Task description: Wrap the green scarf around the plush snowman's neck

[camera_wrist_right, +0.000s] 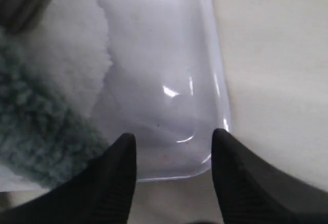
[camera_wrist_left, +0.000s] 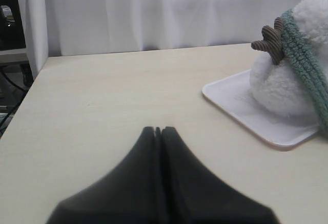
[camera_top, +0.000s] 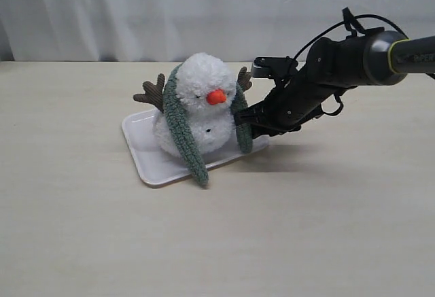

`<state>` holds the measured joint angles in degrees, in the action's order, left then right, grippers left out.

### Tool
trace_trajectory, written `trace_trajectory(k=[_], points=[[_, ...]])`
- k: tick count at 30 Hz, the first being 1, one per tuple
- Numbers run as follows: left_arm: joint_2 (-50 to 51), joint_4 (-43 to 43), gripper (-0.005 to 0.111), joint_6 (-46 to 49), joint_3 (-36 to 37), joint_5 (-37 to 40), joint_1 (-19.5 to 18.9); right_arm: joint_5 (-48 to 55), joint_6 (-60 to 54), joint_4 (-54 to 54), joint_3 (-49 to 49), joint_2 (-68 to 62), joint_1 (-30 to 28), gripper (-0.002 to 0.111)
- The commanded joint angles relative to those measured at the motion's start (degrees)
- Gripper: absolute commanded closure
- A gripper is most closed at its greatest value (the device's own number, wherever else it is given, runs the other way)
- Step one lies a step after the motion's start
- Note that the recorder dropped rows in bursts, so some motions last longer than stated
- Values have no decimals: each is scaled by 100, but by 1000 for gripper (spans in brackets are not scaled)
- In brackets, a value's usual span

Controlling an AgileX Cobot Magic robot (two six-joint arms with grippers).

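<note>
Nearest me, one long end of the green scarf (camera_top: 181,126) spills over the front rim of the white tray (camera_top: 144,155). The rest climbs behind the plush snowman (camera_top: 204,79), and a shorter end hangs down its other side, so it is draped but not yet crossed at the neck (camera_top: 202,109). The right gripper (camera_top: 243,126) sits low beside that short end, jaws apart with only tray between them, probably to take it. The left gripper (camera_wrist_left: 159,130) waits well aside, jaws together, out of the way.

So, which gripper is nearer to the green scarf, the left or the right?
Right. The right gripper stands open over the tray rim, beside one end of the green scarf. The left gripper, shut, is over bare table, apart from the tray.
</note>
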<state>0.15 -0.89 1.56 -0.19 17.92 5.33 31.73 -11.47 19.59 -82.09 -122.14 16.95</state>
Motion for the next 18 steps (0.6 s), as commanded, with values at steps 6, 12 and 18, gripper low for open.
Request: trace_trajectory(k=[6, 12, 18], points=[[-15, 15, 107, -13, 19, -44, 37, -31, -376, 195, -51, -89, -11, 67], [-15, 15, 107, -13, 19, -44, 37, -81, -376, -3, -51, -126, -11, 67], [-15, 15, 107, -13, 19, -44, 37, -89, 216, -687, -51, -204, -23, 67]])
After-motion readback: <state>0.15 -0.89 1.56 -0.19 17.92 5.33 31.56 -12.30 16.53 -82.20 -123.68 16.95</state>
